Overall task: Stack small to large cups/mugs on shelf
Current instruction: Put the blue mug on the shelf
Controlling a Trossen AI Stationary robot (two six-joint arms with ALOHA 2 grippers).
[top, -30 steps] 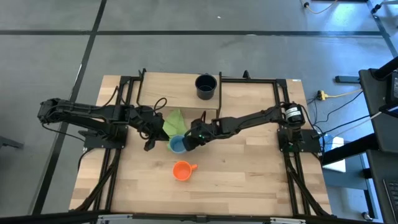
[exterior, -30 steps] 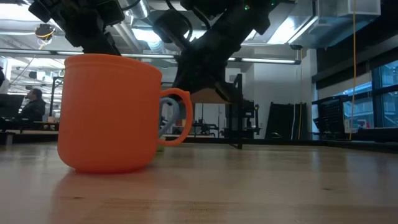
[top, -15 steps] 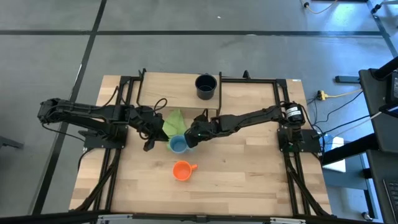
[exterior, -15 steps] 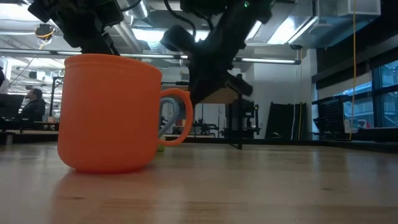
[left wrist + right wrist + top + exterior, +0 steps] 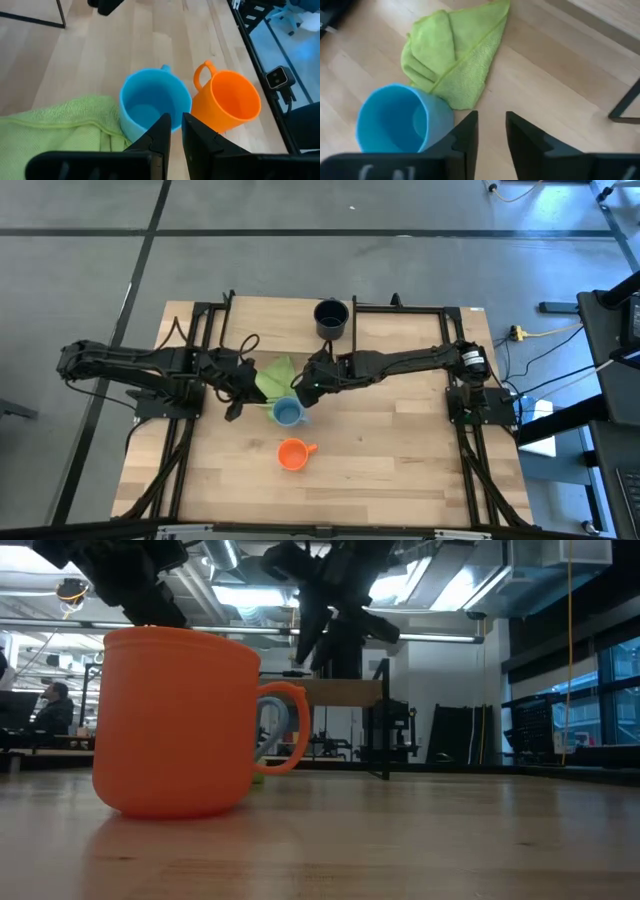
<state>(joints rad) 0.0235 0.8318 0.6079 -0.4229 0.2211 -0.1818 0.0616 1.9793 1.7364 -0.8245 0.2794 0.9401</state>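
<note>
The light blue mug (image 5: pixel 288 413) stands upright on the tabletop beside the green cloth (image 5: pixel 275 375). It also shows in both wrist views (image 5: pixel 152 102) (image 5: pixel 395 120). The small orange mug (image 5: pixel 291 453) stands nearer the front edge and fills the low view (image 5: pixel 175 720). The dark navy mug (image 5: pixel 331 318) stands on the shelf (image 5: pixel 285 330) at the far side. My right gripper (image 5: pixel 303 390) hovers just beyond the blue mug, its fingers (image 5: pixel 491 127) slightly apart and empty. My left gripper (image 5: pixel 237 408) is left of the cloth, shut (image 5: pixel 176 131) and empty.
The green cloth (image 5: pixel 455 55) lies crumpled between the two grippers, its edge touching the blue mug. The shelf's thin black legs (image 5: pixel 625 105) stand close to my right gripper. Bare tabletop lies right of the mugs and along the front edge.
My right gripper has risen and drawn back from the blue mug toward the far edge and the shelf. The blue mug stays upright on the table where it was.
</note>
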